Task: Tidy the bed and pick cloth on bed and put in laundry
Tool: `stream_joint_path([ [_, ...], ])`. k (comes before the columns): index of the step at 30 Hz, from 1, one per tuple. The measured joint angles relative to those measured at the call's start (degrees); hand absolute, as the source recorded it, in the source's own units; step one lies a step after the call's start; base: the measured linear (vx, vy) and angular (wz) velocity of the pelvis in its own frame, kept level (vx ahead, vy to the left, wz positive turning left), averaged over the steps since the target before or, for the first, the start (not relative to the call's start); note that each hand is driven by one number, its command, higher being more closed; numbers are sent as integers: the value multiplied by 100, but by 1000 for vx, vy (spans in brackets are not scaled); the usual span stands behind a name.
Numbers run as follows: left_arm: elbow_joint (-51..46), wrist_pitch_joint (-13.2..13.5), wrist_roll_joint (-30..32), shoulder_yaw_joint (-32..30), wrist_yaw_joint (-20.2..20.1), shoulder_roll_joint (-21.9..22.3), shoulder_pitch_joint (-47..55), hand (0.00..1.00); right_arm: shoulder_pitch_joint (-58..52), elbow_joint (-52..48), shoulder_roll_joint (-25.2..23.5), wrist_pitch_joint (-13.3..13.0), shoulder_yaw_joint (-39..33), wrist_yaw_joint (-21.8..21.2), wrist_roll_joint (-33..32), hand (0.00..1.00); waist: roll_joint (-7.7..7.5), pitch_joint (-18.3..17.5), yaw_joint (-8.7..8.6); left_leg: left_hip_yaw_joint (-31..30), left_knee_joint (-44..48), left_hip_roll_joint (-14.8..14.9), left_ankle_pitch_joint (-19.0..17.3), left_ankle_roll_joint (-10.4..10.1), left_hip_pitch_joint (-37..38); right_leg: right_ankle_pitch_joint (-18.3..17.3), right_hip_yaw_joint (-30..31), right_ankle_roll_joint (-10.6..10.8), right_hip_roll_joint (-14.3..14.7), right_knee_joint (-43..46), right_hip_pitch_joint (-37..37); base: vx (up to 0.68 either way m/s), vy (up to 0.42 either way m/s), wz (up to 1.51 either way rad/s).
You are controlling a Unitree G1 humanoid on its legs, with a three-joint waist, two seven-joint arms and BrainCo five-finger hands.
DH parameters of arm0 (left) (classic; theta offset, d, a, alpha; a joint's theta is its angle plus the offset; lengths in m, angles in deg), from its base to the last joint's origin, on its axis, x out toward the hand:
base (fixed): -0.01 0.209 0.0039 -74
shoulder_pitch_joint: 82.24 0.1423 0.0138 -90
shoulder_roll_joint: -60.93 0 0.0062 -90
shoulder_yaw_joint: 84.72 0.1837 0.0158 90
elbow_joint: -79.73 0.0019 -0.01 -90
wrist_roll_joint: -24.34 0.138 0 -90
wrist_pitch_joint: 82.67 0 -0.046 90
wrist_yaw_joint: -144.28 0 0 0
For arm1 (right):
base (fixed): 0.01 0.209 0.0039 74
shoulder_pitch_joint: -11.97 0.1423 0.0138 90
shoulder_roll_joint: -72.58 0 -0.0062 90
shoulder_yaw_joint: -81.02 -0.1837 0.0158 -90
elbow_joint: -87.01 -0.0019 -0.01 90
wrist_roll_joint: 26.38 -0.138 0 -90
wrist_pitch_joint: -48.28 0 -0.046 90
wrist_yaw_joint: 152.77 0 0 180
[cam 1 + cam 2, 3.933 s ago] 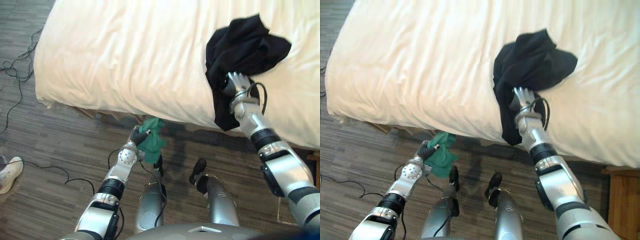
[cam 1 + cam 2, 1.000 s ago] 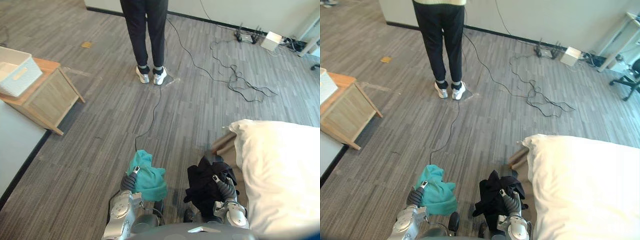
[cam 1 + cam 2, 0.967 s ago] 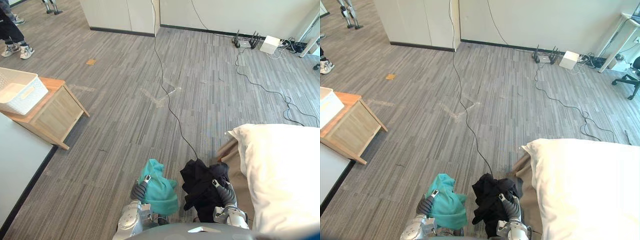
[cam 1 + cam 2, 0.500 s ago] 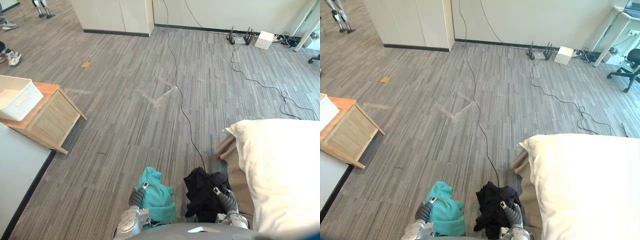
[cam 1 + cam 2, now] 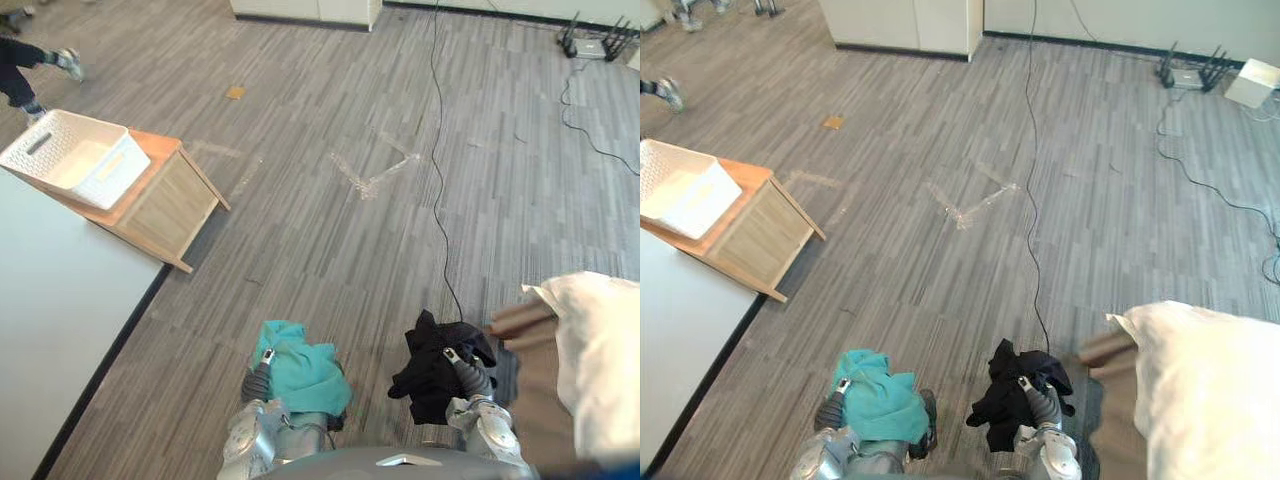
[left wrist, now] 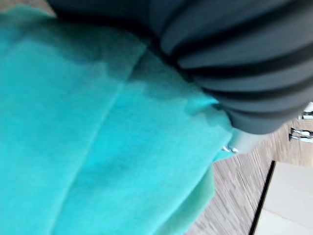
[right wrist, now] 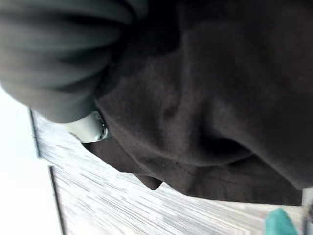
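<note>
A teal cloth (image 5: 302,372) bunches over my left hand (image 5: 257,378), low in the eye views and above the floor; in the left wrist view the teal cloth (image 6: 98,147) lies right against the hand's dark cover. My right hand (image 5: 468,378) grips a black cloth (image 5: 432,366), which hangs in a crumpled bundle; the black cloth (image 7: 210,98) wraps past that hand's cover too. The white laundry basket (image 5: 68,157) sits on a low wooden stand (image 5: 168,208) at the far left. A corner of the cream bed (image 5: 608,345) shows at the right.
A black cable (image 5: 437,190) runs across the grey plank floor toward me. A white panel (image 5: 50,330) lines the left side below the stand. A person's legs (image 5: 30,75) are at the far left. Network boxes and cords (image 5: 592,42) lie far right.
The whole picture has swung left: the basket and stand are nearer the middle and the bed has slid to the right edge. Both hands still hold their cloths.
</note>
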Motion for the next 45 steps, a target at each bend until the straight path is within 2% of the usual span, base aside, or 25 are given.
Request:
stream_joint_path([
  [1,-25,12,0,-90,-2,7,69,100,9,36,-62,-10,-6,-29,32,100,-66,40,70,40,431,1,-161,-48,-73,389,135,193,18,173,134,348,234,-25],
  [2,-34,17,0,-64,-2,8,174,100,-94,60,-48,-30,-18,-62,65,100,-71,-118,82,-146,-340,-135,-101,-121,374,478,274,342,27,706,34,307,258,-31],
  [3,-30,30,0,-61,-5,2,246,100,-105,105,3,-38,-19,-73,91,100,-9,-153,64,-159,-561,-129,-347,38,622,443,306,419,78,1093,-41,187,173,-9],
  [4,74,11,1,-36,-16,-94,247,100,-50,311,-13,-29,-24,-78,99,100,-178,-201,24,-161,-764,-298,-472,77,917,411,479,606,-70,1947,-264,261,133,16],
  [5,179,-2,-2,11,-14,-211,182,100,-38,423,-15,-17,-25,-89,116,100,-315,-194,-84,-180,-986,-462,-591,102,1248,813,803,984,-130,3135,-751,387,103,27],
  [7,273,-29,0,90,-4,-320,151,100,-38,429,-10,-17,-25,-96,133,100,-288,-149,-185,-323,-1126,-522,-699,194,1687,687,806,963,-83,4831,-1513,455,79,30],
  [9,274,-28,7,164,-4,-271,112,100,-97,407,-22,-17,-26,-91,140,100,-155,-64,-372,-720,-1458,-492,-725,217,2341,10,176,493,-40,5780,-2186,501,22,68],
  [12,329,-27,6,163,-3,-208,-91,100,-128,367,-16,-19,-24,-91,140,100,30,54,-485,-1117,-1518,-259,-726,215,2771,-559,-314,80,238,5013,-2730,408,-78,81],
  [15,372,-17,7,145,0,-142,-250,100,19,297,23,-29,-67,-92,152,100,252,175,-539,-1322,-1508,153,-849,-76,3091,-405,-527,-34,619,2560,-3038,569,-220,71],
  [17,435,-4,12,125,6,-174,-231,100,-26,280,-7,-28,-60,-90,152,100,154,144,-527,-1326,-1504,271,-1108,-518,3301,644,-463,-159,710,831,-3122,447,-232,56],
  [18,506,-13,18,103,13,-246,-179,100,-81,291,-35,-24,-21,-89,154,100,-71,105,-537,-1404,-1491,253,-1305,-790,3496,1934,-284,-343,674,189,-3076,554,-320,20],
  [19,759,-54,31,77,43,-128,-274,100,145,425,46,1,-32,-82,194,100,241,177,-474,-1462,-1359,557,-1362,-831,3469,1883,-381,-490,950,353,-3057,554,-320,11],
  [23,957,-55,118,102,-16,39,-358,100,168,414,-41,-1,-247,-52,202,100,238,291,-557,-1634,-1463,619,-447,-737,3766,738,-530,-613,907,1640,-3181,506,-276,19],
  [26,874,-49,72,-98,-112,205,-236,100,150,331,-26,32,-186,-74,213,100,352,308,-523,-1842,-43,842,-151,-648,3388,335,-801,-696,1204,1467,-2612,368,-212,19],
  [28,570,-75,-55,-122,-126,236,23,100,-79,-53,34,40,19,-109,248,100,496,388,-463,-1861,1762,1029,958,-780,2584,248,-833,-773,1528,892,-1941,341,-167,-3],
  [29,305,-76,-172,-121,-149,250,245,100,-274,-292,3,34,197,-115,273,100,520,388,-289,-1833,2762,1123,1575,-980,2128,259,-724,-989,1669,499,-1508,366,-94,-40],
  [30,160,-74,-238,-127,-211,240,371,100,-269,-306,-3,38,222,-111,273,100,504,368,-148,-1686,3606,1155,790,-946,1597,164,-575,-1108,1740,385,-1267,365,-89,-51],
  [32,-30,-69,-261,-120,-257,199,370,100,-216,-298,0,41,217,-108,308,100,449,362,33,-1442,3925,1009,50,-883,874,101,-441,-1153,1718,132,-913,419,-117,-43],
  [35,-98,-8,-350,-115,-314,183,363,100,21,-103,11,47,156,-112,422,100,411,347,119,-1017,2391,634,-717,-875,237,-76,-259,-961,1609,-113,-301,518,-27,-33],
  [38,-77,-7,-351,-115,-328,182,262,100,109,75,18,52,-38,-106,428,100,377,353,128,-481,682,358,-574,-743,107,-330,-245,-845,1437,-214,18,414,89,-9],
  [39,-75,-1,-353,-117,-333,161,240,100,114,194,46,55,-109,-107,450,100,348,357,166,-166,-57,256,-28,-339,99,-500,-252,-755,1342,-263,194,500,151,-6],
  [40,-53,-1,-353,-139,-330,111,202,100,140,321,49,79,-135,-105,491,100,261,329,259,-17,-159,158,-16,-119,209,-569,-224,-704,1217,-289,254,423,133,2],
  [43,24,-5,-366,-269,-331,-40,68,100,299,544,48,127,-86,-91,654,100,30,300,359,555,697,84,-245,9,-141,-113,-184,-318,1007,-335,426,572,163,30],
  [44,19,7,-373,-337,-335,-34,65,100,271,573,42,128,-86,-92,655,100,-36,272,355,701,350,-22,-236,35,-112,-114,-214,-312,950,-292,538,372,148,44],
  [45,104,-15,-375,-338,-328,34,159,100,68,596,97,124,-88,-97,658,100,95,106,354,768,-501,-5,224,501,101,-140,-247,-271,1126,10,611,360,136,78],
])
